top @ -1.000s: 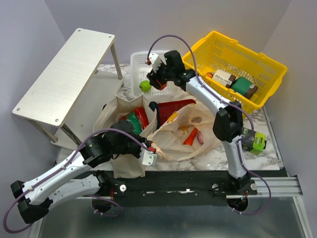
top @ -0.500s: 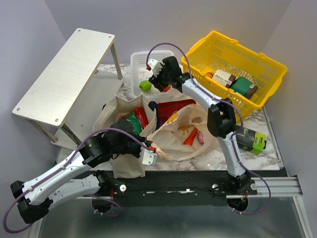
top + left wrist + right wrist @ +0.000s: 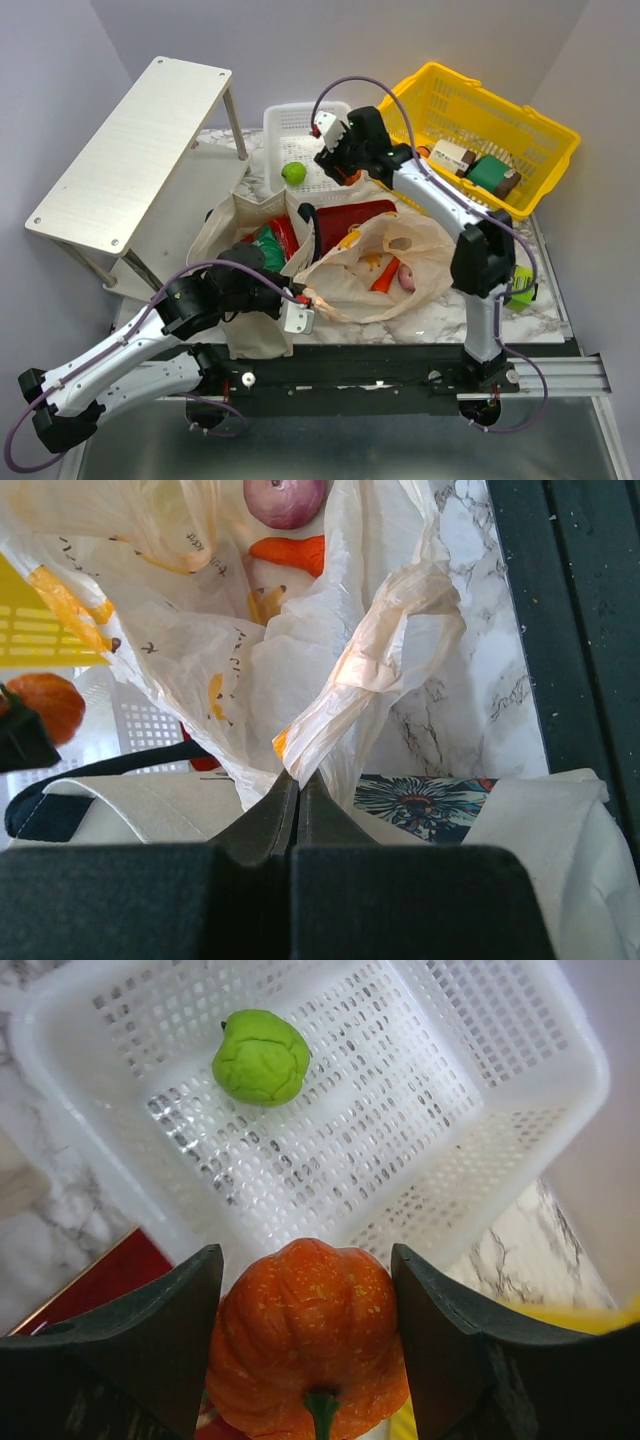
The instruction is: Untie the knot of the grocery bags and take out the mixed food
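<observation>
My right gripper [image 3: 340, 168] is shut on the ribbed orange [image 3: 308, 1340] pumpkin and holds it over the near rim of the white basket [image 3: 470, 1070]. A green apple [image 3: 261, 1057] lies in that basket and also shows in the top view [image 3: 293, 172]. My left gripper [image 3: 296, 780] is shut on the twisted strand below the knot [image 3: 395, 620] of the peach-cream plastic bag [image 3: 375, 250]. A carrot [image 3: 290, 548] and a purple onion [image 3: 285, 498] lie inside the bag. The beige canvas tote [image 3: 235, 225] holds a green snack bag [image 3: 268, 245] and red packets [image 3: 288, 235].
A yellow basket [image 3: 540, 130] with boxes stands at the back right. A white shelf [image 3: 140, 150] fills the left. A black-and-green box [image 3: 520, 285] lies by the right arm. A red flat box [image 3: 350, 215] sits behind the bags.
My right gripper has shifted a little to the right with the pumpkin, and its elbow has swung right. The left gripper and the apple have not moved.
</observation>
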`<move>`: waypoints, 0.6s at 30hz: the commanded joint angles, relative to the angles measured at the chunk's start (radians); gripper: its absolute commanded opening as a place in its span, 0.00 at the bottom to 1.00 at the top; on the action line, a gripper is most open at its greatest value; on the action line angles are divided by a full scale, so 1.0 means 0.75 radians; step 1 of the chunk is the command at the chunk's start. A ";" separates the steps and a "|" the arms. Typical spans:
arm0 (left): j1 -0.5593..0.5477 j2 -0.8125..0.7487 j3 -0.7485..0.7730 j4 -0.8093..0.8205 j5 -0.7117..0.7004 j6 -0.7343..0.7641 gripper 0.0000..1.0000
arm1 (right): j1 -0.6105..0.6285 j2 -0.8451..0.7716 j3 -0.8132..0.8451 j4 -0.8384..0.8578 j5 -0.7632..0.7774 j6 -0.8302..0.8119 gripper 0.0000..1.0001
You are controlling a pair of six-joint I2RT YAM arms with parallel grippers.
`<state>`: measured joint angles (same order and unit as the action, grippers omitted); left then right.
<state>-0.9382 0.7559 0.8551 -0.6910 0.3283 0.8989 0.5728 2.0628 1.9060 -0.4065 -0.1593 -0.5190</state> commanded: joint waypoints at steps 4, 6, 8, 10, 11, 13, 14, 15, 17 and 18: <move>0.001 -0.055 -0.025 -0.046 -0.029 0.069 0.00 | 0.020 -0.506 -0.440 -0.047 -0.168 0.164 0.30; -0.001 -0.063 -0.027 -0.030 -0.037 0.078 0.00 | 0.040 -0.637 -0.665 -0.045 -0.205 0.221 0.31; 0.001 -0.069 -0.036 -0.026 -0.031 0.084 0.00 | 0.065 -0.725 -0.831 -0.051 -0.260 0.258 0.31; 0.001 -0.087 -0.044 -0.030 -0.025 0.092 0.00 | 0.105 -0.864 -1.056 -0.086 -0.282 0.309 0.31; 0.001 -0.094 -0.044 -0.040 -0.020 0.100 0.00 | 0.124 -0.911 -1.115 -0.108 -0.331 0.324 0.31; -0.001 -0.118 -0.036 -0.111 -0.002 0.169 0.00 | 0.181 -1.052 -1.261 -0.186 -0.364 0.336 0.30; -0.001 -0.128 -0.034 -0.150 0.004 0.208 0.00 | 0.187 -1.089 -1.293 -0.210 -0.391 0.342 0.30; -0.001 -0.161 -0.034 -0.191 0.016 0.312 0.00 | 0.187 -1.126 -1.310 -0.235 -0.395 0.360 0.30; -0.001 -0.220 -0.060 -0.324 0.075 0.443 0.00 | 0.187 -1.189 -1.294 -0.294 -0.342 0.361 0.29; -0.001 -0.312 -0.078 -0.355 0.110 0.494 0.00 | 0.187 -1.198 -1.269 -0.309 -0.316 0.336 0.29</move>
<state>-0.9382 0.6525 0.8333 -0.7635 0.3298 1.0618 0.7162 1.2675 0.9119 -0.5766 -0.3889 -0.2913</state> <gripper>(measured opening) 0.010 0.726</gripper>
